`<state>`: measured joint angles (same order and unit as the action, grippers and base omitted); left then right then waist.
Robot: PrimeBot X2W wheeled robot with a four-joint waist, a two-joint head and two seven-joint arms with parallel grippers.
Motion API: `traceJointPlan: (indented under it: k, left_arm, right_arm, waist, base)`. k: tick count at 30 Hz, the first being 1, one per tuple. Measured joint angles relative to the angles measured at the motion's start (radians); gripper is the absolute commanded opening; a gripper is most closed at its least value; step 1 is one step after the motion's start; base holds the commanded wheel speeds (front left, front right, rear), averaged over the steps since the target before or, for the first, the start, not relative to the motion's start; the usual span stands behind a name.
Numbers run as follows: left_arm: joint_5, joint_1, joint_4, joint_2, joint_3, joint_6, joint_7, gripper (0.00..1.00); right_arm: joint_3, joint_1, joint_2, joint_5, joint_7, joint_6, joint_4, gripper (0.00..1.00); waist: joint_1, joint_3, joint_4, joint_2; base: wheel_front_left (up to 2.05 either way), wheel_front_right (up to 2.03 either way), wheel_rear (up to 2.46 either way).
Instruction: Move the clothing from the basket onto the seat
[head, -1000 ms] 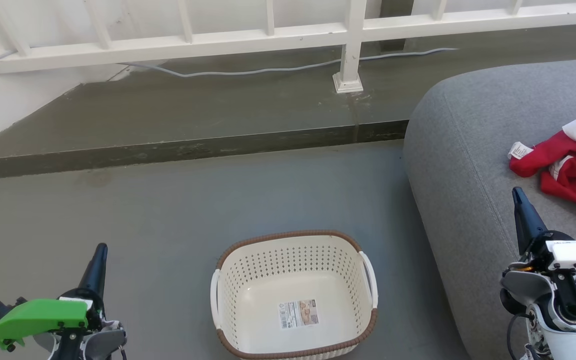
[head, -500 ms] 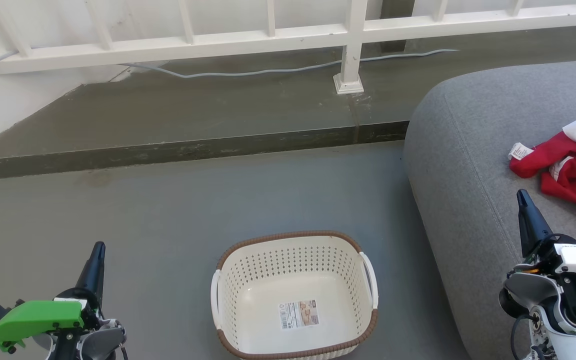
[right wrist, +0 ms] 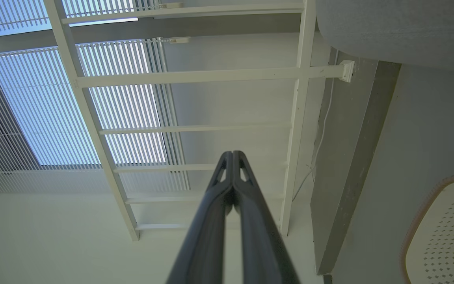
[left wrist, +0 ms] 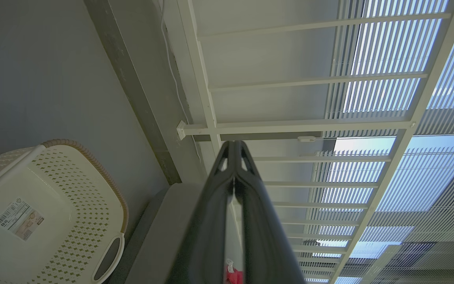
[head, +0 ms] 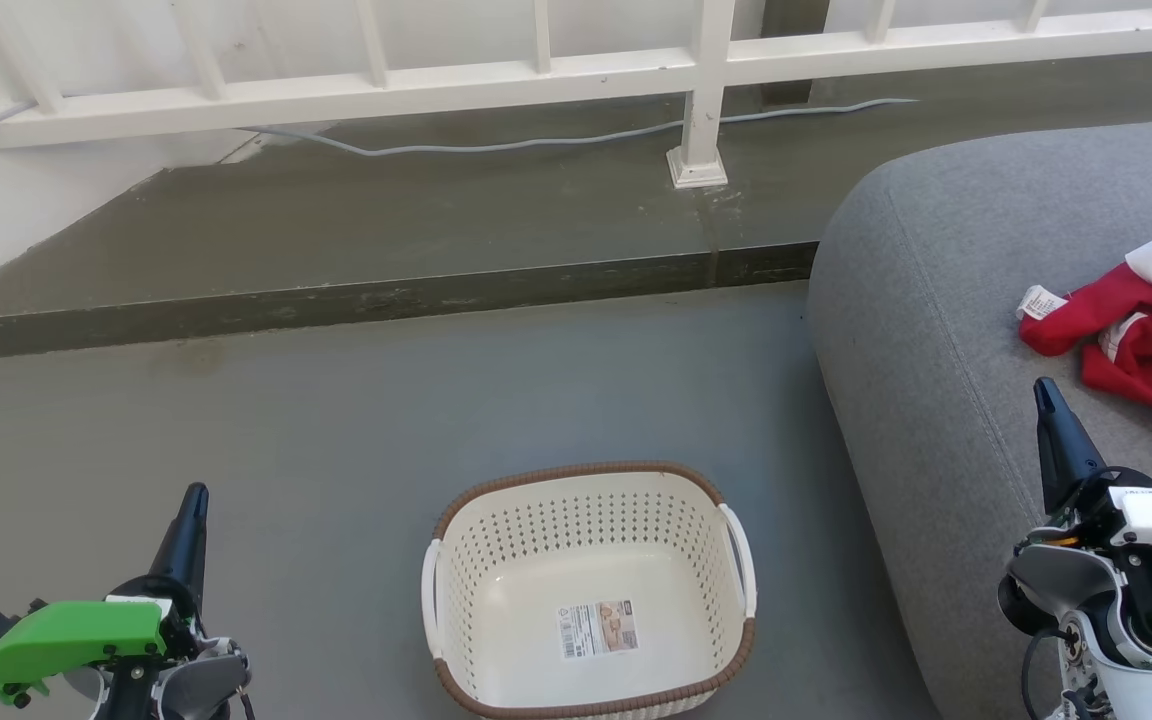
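Head view shows the left gripper and right gripper clenched tip to tip, grasping nothing. Red and white clothing lies on the grey seat. The basket floor bears a barcode sticker, its print too small to read.

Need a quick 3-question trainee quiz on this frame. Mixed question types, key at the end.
1. True or false: the basket holds nothing but its label sticker.
2. Where does the clothing lie? A: in the basket. B: on the seat. C: over the white railing.
3. Short answer: how do the jaws of the left gripper and the right gripper stand, and what do they hold?

Key: 1 true. 2 B. 3 both shut, holding nothing.
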<state>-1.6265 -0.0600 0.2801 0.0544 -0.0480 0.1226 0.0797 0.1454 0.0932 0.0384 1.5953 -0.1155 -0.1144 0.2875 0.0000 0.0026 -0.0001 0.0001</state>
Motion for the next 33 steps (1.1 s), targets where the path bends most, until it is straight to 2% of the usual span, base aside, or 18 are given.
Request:
traceJointPlan:
  k: [33]
  left_arm:
    - [0.000,-0.001,0.001,0.000,-0.003,0.000,0.000,0.00]
  right_arm:
    - [-0.002,0.000,0.000,0.001,0.000,0.000,-0.002,0.00]
  waist:
    - [0.0000,0.000,0.000,0.0000]
  base:
    - [0.00,0.00,0.00]
